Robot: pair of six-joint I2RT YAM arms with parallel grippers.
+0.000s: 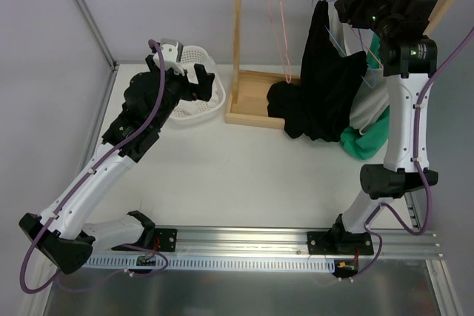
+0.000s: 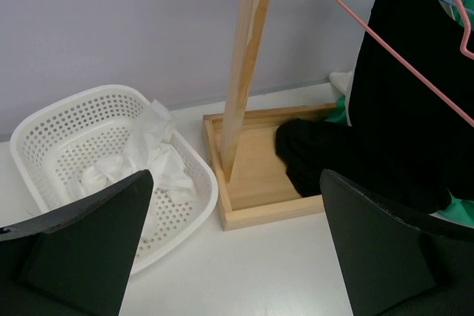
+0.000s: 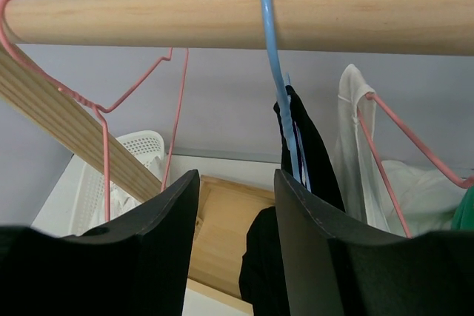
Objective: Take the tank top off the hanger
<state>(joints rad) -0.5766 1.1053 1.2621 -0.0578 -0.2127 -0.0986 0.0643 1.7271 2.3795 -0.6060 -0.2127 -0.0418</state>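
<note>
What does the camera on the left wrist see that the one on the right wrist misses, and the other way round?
Only the left wrist view shows the foot of the post standing in the wooden base. Only the right wrist view shows the wooden rail with the blue hanger hooked over it. Both show the black tank top, the basket and the base.
</note>
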